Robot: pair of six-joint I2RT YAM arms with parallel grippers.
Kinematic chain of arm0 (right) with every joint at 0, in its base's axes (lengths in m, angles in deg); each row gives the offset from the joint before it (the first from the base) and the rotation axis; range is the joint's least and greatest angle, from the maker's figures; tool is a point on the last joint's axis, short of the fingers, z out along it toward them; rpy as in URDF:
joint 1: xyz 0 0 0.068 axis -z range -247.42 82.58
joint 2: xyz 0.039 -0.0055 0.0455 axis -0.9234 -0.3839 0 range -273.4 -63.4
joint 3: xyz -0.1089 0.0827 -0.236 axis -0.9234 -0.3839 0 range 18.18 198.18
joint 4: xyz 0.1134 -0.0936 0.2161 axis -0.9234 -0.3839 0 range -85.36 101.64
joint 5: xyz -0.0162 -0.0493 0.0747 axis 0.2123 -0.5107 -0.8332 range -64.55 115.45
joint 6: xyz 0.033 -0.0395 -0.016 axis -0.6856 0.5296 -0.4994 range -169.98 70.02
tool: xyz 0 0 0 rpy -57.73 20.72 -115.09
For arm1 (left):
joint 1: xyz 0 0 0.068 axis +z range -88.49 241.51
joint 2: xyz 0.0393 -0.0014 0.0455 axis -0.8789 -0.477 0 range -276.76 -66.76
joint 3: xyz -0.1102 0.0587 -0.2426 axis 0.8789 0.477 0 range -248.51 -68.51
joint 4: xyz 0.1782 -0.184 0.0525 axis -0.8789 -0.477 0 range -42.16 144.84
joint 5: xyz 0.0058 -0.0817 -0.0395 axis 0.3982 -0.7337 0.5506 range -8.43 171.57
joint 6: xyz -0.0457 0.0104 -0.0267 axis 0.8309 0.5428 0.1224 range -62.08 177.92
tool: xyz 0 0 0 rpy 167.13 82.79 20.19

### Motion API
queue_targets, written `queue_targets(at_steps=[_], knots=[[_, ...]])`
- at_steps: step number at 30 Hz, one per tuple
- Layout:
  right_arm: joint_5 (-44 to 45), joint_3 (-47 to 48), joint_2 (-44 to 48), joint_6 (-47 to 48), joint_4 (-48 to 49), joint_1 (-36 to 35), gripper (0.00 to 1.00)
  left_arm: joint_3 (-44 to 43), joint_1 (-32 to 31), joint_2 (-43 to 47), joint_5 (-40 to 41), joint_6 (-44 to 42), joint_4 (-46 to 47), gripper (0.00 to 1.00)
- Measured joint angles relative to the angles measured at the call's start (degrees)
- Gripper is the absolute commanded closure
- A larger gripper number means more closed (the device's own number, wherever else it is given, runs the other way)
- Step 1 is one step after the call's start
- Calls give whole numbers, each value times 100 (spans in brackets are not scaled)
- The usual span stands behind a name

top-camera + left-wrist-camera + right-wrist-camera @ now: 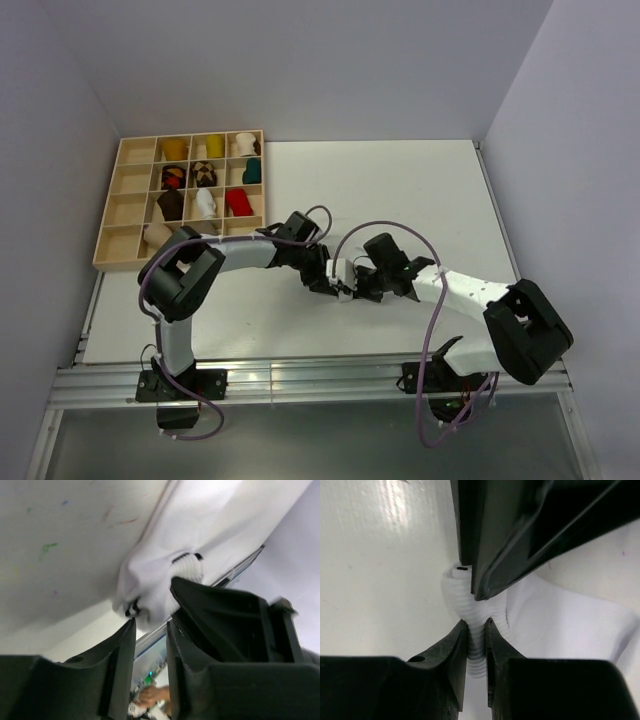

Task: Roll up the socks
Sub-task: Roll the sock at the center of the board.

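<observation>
Off at the far left of the desk sits the tray, with rolled socks tucked one to a cell in its right-hand columns. I take that to be where finished rolls go, which would explain why the handling happens on open desk to the right of the tray and nearer the arm bases. There the two arms meet nose to nose over a single pale sock. The left hand is nearer the tray. Its fingers stand a little apart with a clear gap between them, and the bunched end of the sock sits just past their tips rather than clamped between them, so I would call it slightly open and holding nothing. Further right of the tray, the right hand is pinched nearly shut on the ribbed cuff, which is squeezed into a thin fold between the jaws while the rest of the sock fans out to one side. It looks to me like a handover: the right keeps the cuff pinned so the bundle cannot spring loose while the left is free to take a fresh hold. Whether the sock is touching the desk or lifted off it I cannot tell.
</observation>
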Motion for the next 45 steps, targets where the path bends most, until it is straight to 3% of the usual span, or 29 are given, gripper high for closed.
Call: queue_targets(at_steps=[9,13,25,38,42,45], knots=[[-597,240,-225,254,-461,452,86,-282,129,238,894,-498,221,55],[-868,289,-284,367,-608,645,86,-457,271,57,933,-870,352,53],[-1005,525,-494,509,-944,691,86,-2625,400,-1419,866,-3217,-111,41],[-1005,750,-680,557,-1204,691,86,-3263,151,-1993,-223,-4594,-697,40],[-1003,756,-684,555,-1217,691,86,-3368,20,-2100,-393,-4686,-702,44],[-1001,774,-699,553,-1233,691,85,-3416,-39,-2181,-466,-4710,-682,56]])
